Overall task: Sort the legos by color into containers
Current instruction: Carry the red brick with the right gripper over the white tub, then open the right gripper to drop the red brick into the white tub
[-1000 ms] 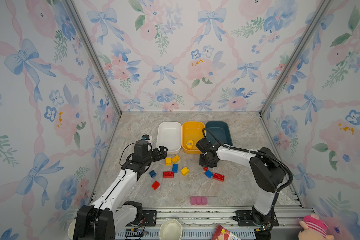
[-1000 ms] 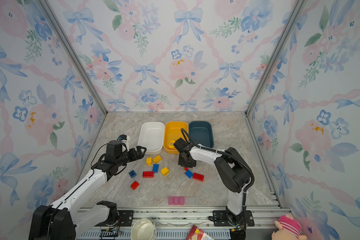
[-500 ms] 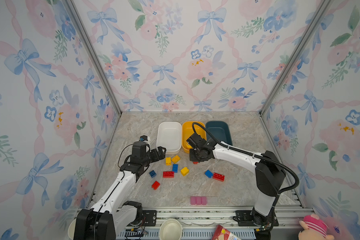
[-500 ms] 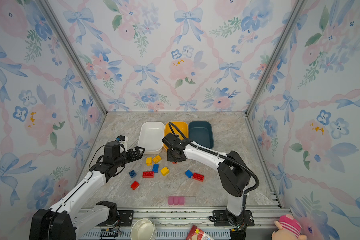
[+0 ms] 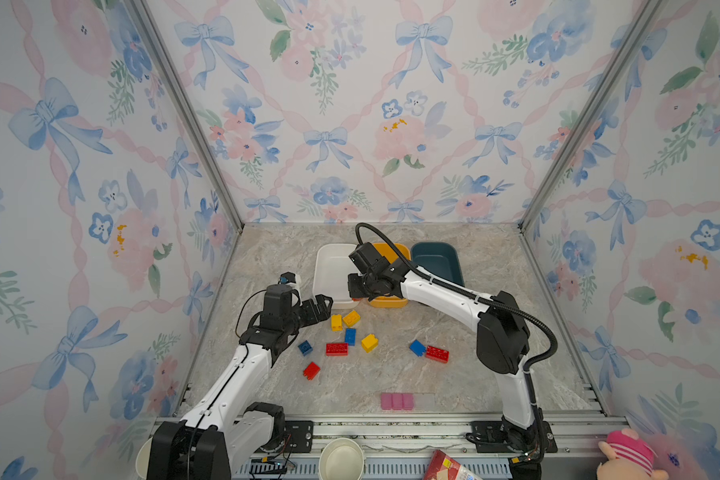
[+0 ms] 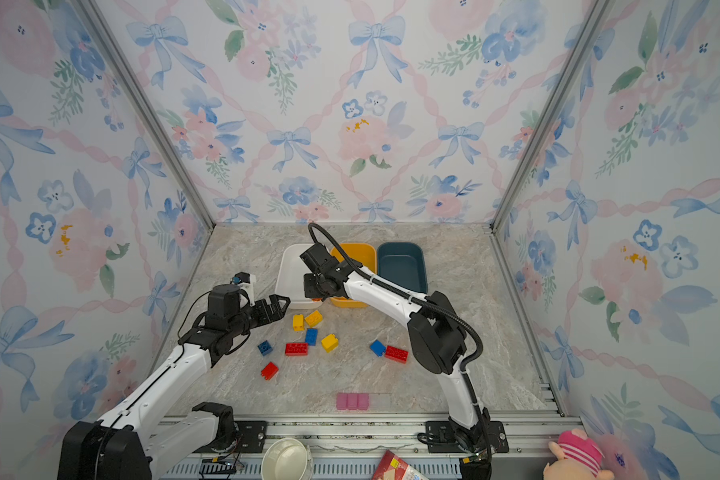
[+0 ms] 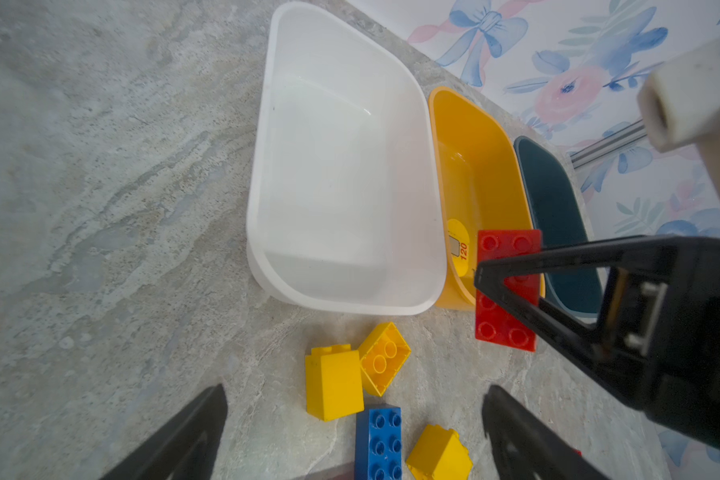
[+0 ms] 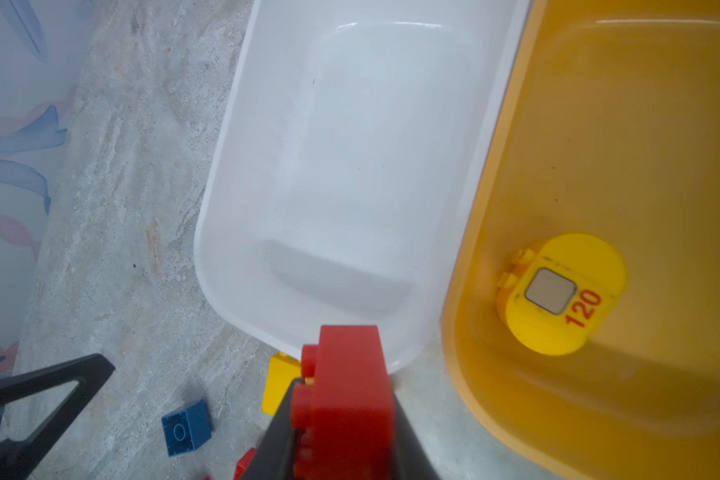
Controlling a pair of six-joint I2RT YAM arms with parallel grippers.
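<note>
- Jaws: your right gripper (image 8: 341, 399) is closed narrow on a red eight-stud plastic brick (image 8: 346, 374). Your left gripper (image 5: 320, 306) is spread to full width and holds nothing.
- Grip line: in the left wrist view one finger crosses the brick's studded face at mid-length. The grip therefore appears to run from the stud face to the underside.
- Nearest you, a flat pale-pink segmented strip (image 5: 396, 401) lies alone on the marble-patterned table (image 5: 267, 257). Leave it.
- Mid-table, nine loose bricks (image 5: 369, 343) lie apart from the tubs: three yellow, three blue, three red. The left gripper hovers just beside the two yellow ones closest to the tubs.
- The held brick is clear of the table, over the near ends of the tubs where white meets yellow.
- Farthest, three rounded-rectangular plastic tubs sit side by side. The white tub (image 5: 329, 270) is empty. The yellow tub (image 8: 599, 124) holds one rounded yellow piece (image 8: 562, 291). The dark teal tub (image 5: 435, 259) shows no brick.
- Handling (judgement): treat each brick as light, rigid and smooth-walled, not fragile. Expect it to pivot or slip if pinched near an end.
- Take hold across two flat opposing faces at mid-length. Keep the brick low over its tub before release, because hard plastic is likely to bounce.
- Red most likely belongs in the white tub.
</note>
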